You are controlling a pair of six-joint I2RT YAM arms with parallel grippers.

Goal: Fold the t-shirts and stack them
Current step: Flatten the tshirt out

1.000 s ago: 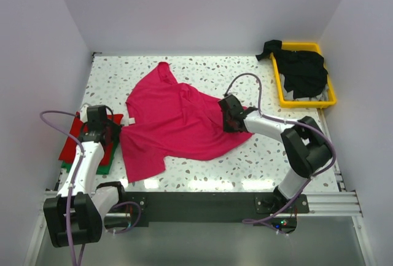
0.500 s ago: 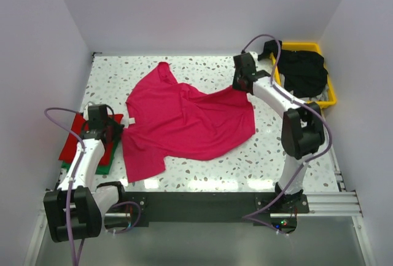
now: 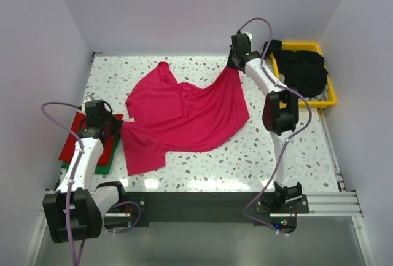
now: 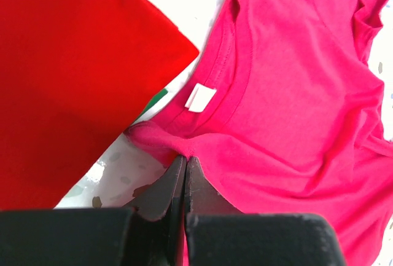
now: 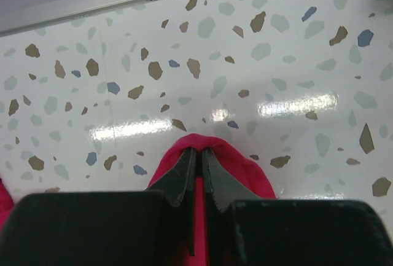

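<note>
The magenta-pink t-shirt (image 3: 184, 118) is being stretched, half crumpled, across the middle of the speckled table (image 3: 276, 149), its body lying flat while one corner is being lifted toward the far edge. That raised corner is being pinched by the right gripper (image 5: 195, 152), whose jaws are being held tight on a small fold of cloth well above the tabletop. At the opposite, near-left side, the edge of the shirt beside the neckline and its white label (image 4: 200, 97) is being clamped by the left gripper (image 4: 184, 161), its jaws pressed together on a bunched ridge of fabric.

The cloth is being judged light, soft and limp: it is likely to sag and wrinkle wherever it is not being supported, and a thin pinch may slip if too much tension is applied. Seams, hem and collar are being taken as the surest places for a hold, since the fabric is thicker there.

Just beside the left gripper, a folded red t-shirt (image 3: 77, 137) is being kept on top of a green t-shirt (image 3: 104, 168), only an edge of which is being shown. Well apart, at the far right corner, black t-shirts (image 3: 304, 69) are being held in a heap in the yellow tray (image 3: 307, 102).
</note>
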